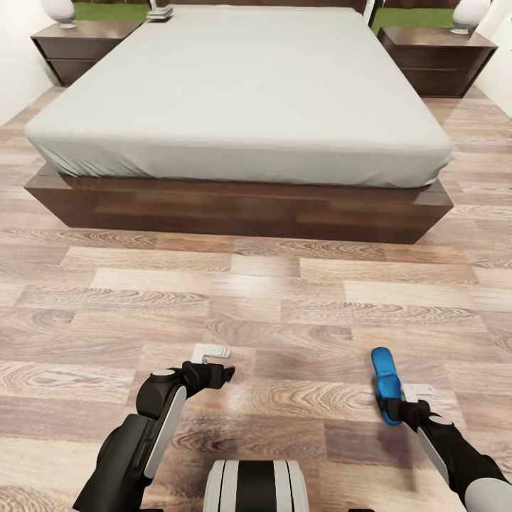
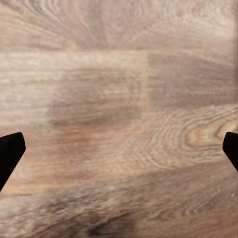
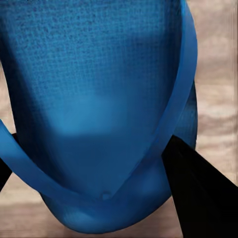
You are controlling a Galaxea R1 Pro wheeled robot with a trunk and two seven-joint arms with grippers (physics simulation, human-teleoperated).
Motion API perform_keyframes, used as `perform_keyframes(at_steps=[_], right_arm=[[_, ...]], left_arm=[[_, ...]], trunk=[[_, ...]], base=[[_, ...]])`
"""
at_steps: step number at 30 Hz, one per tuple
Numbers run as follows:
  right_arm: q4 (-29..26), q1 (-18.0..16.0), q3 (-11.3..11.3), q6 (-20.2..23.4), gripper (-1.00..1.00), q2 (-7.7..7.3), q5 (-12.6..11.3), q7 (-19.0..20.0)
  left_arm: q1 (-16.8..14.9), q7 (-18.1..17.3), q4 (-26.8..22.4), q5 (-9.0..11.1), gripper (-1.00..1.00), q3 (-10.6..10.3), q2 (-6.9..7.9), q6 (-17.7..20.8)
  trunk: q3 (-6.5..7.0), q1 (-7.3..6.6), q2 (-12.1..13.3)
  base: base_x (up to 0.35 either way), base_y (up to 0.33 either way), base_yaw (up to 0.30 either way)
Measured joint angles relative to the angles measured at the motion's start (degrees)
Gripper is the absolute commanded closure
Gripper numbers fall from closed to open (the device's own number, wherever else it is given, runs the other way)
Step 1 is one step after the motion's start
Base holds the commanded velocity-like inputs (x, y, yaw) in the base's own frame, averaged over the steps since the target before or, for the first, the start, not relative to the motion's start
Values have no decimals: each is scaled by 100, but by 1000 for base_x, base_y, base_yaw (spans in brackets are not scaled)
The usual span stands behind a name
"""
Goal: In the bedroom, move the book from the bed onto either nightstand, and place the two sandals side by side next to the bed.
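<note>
One bright blue sandal (image 1: 386, 380) hangs just above the floor at the front right, with my right gripper (image 1: 402, 410) shut on its near end. In the right wrist view the sandal (image 3: 99, 89) and its thin strap sit between the dark fingers (image 3: 198, 193). My left gripper (image 1: 222, 373) hovers over the floor at the front left; its fingertips (image 2: 10, 151) stand wide apart over bare planks, open and holding nothing. The bed (image 1: 242, 99) lies ahead with a grey mattress. A small flat thing (image 1: 160, 11) at its far left corner may be the book. Nightstands (image 1: 78, 46) (image 1: 437, 60) flank the bed.
Wood plank floor (image 1: 284, 299) spreads between me and the bed's dark frame (image 1: 235, 206). White lamps (image 1: 60, 11) (image 1: 469, 13) stand on the nightstands. Small pale parts sit on my wrists near each gripper. A white wall is at the far left.
</note>
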Motion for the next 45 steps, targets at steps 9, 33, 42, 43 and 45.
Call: perform_keyframes(at_steps=[9,33,42,43,45], right_arm=[[-16,0,-6,11,100,-37,1,-4],[0,1,38,-458,100,32,26,-40],[3,1,37,-459,100,32,26,-42],[3,1,37,-458,100,32,26,-42],[3,1,32,-457,100,25,25,-39]], left_arm=[[-1,0,0,-1,-100,8,0,-105],[1,-48,9,-21,-100,17,25,-255],[-2,-58,10,-22,-100,18,35,-256],[-4,-58,8,-20,-100,17,35,-256],[-5,-48,-26,2,-100,17,14,-255]], trunk=[[200,-23,12],[444,-51,27],[444,-53,27],[444,-53,27],[465,-54,28]], base=[[0,0,0],[3,-40,-179],[168,-204,-276],[27,-25,-276],[14,-13,-276]])
